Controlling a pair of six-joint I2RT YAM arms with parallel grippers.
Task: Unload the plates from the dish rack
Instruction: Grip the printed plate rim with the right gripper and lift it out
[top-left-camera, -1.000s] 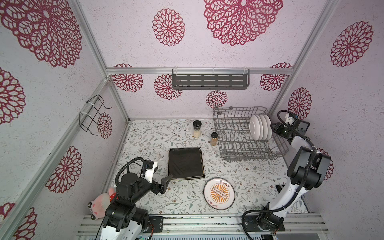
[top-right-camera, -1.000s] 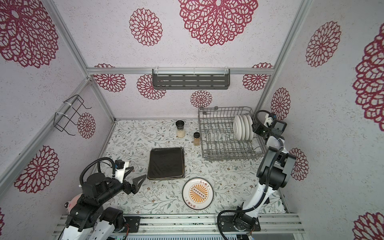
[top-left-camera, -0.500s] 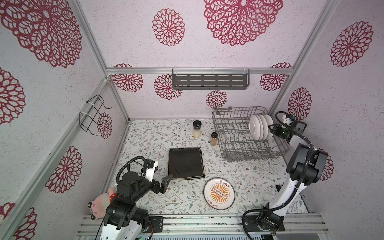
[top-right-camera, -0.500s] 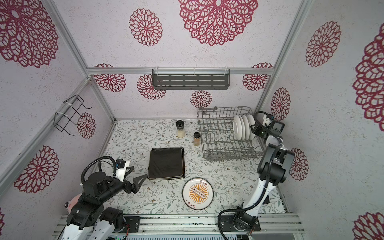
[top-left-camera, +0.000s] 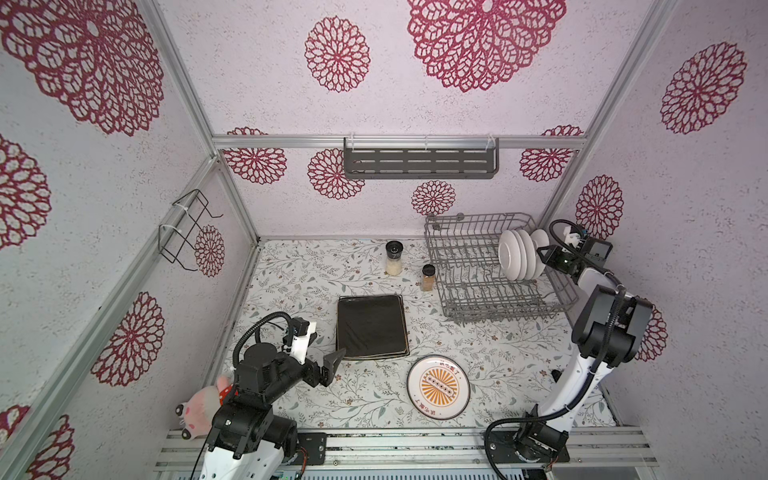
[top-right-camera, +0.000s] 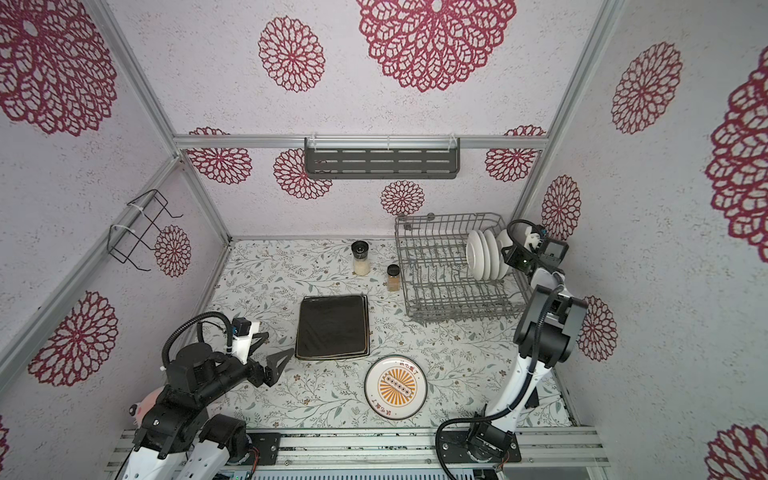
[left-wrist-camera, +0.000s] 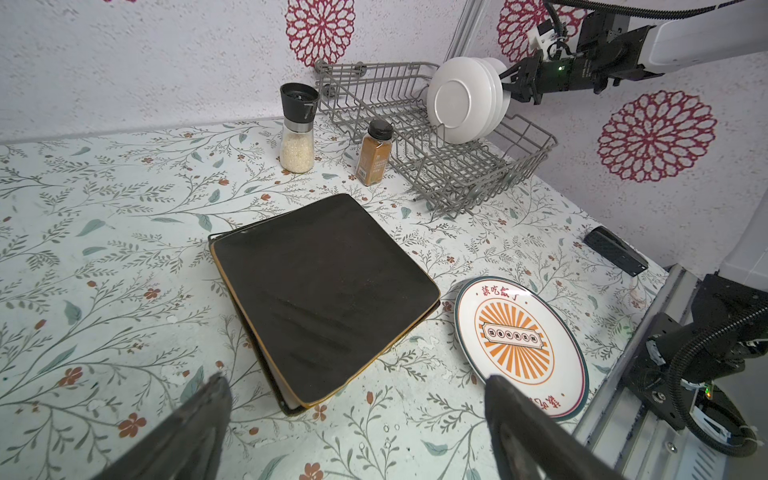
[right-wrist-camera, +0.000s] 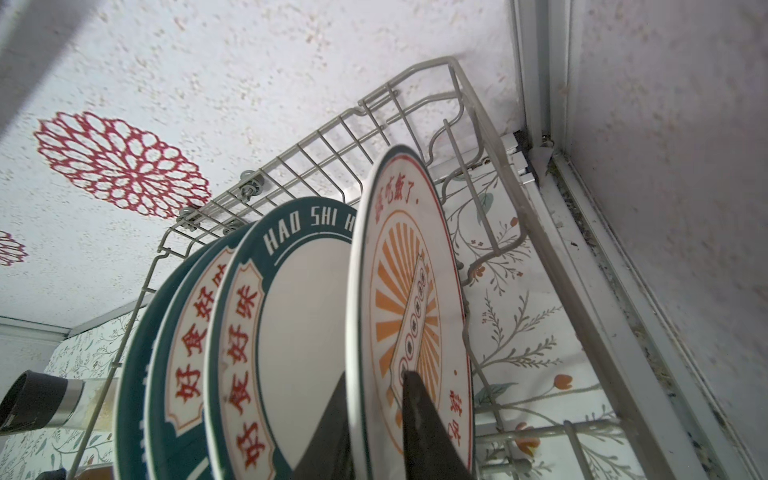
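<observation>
Four round plates (top-left-camera: 519, 255) stand on edge at the right end of the grey wire dish rack (top-left-camera: 465, 270), which sits far right on the surface (top-left-camera: 299, 291) in both top views. Your right end effector (top-left-camera: 541, 253) comes in from the right and meets the rightmost plate. Near left, your left end effector (top-left-camera: 332, 365) hangs just off the near-left corner of a stack of square plates (top-left-camera: 371, 326), which has a black one on top. A flat sunburst plate (top-left-camera: 438, 387) lies just right of that stack, well apart from the rack. A salt grinder (top-left-camera: 393, 258) and a spice jar (top-left-camera: 428, 277) stand just left of the rack.

From the left wrist you see the left fingers (left-wrist-camera: 199, 424) spread wide with nothing held between them. The stack's near corner is ahead, and the flat sunburst plate is beside it.

From the right wrist, your right fingers (right-wrist-camera: 419, 415) straddle the rim of the upright sunburst plate (right-wrist-camera: 411, 270). One finger is on its printed face. The other is behind it, in the gap to the green lettered plate (right-wrist-camera: 291, 299). They are still closing on the sunburst plate, which stands in the rack.
</observation>
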